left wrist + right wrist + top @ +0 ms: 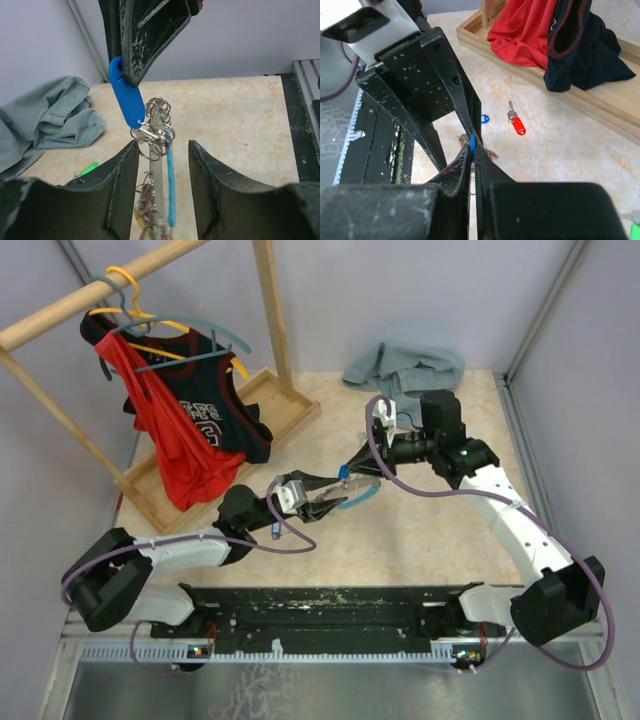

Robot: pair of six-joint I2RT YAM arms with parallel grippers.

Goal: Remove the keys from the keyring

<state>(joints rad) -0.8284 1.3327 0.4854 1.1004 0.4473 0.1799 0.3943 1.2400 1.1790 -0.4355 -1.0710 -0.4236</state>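
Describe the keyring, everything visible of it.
The keyring is a tangle of thin silvery wire loops, hanging in the air above the table. A blue tag on it is pinched in the shut right gripper, which carries the whole bunch. A grey band with wire loops and a long light-blue strip dangle below it, between the fingers of the open left gripper, apparently untouched by them.

Mid-table, the left gripper (330,505) is sitting just before and left of the right gripper (348,470). A tag (125,95) is sitting in the right gripper's tip, the keyring (156,131) hanging under it — between the left fingers (122,170). A rack (270,320) is standing back left, a cloth (405,365) lying behind the grippers, a loose key (515,122) lying near the rack.
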